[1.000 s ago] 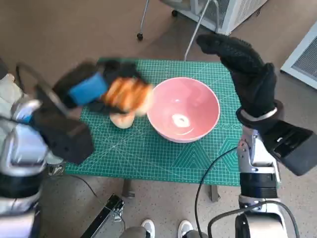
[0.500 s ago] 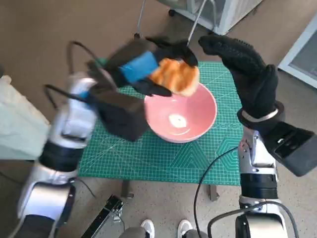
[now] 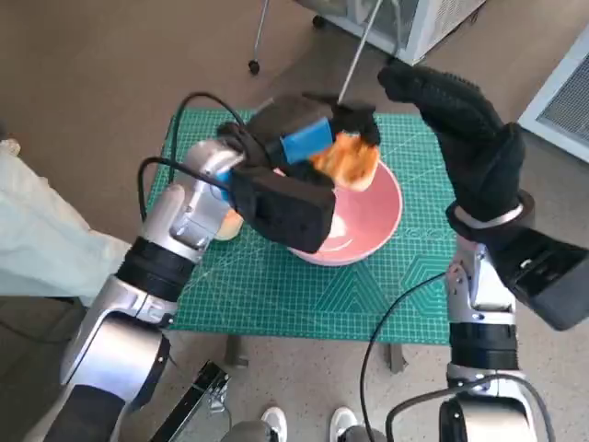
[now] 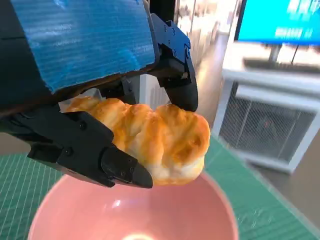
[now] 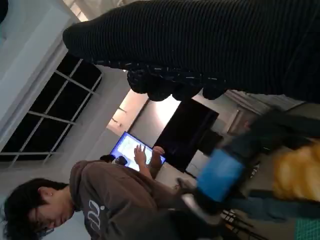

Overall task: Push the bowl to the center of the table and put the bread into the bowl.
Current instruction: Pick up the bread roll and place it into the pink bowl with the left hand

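Observation:
My left hand (image 3: 308, 138) holds a golden bread roll (image 3: 348, 159) in the air over the far rim of the pink bowl (image 3: 368, 232). In the left wrist view the black fingers (image 4: 95, 152) grip the bread (image 4: 160, 140) right above the bowl (image 4: 125, 215). The bowl stands near the middle of the green mat (image 3: 276, 285). My right hand (image 3: 465, 124) is raised beside the bowl's right side, fingers spread, holding nothing. The right wrist view shows the glove (image 5: 210, 45), the left hand (image 5: 220, 172) and the bread (image 5: 297, 172).
A second pale roll (image 3: 228, 224) lies on the mat left of the bowl, partly behind my left forearm. A chair leg (image 3: 258, 37) and a white unit (image 3: 433, 18) stand beyond the table. A person (image 5: 95, 200) sits in the right wrist view.
My left hand has carried the bread from over the mat's left side rightward to above the bowl. The right hand has stayed raised. The head view shifted slightly.

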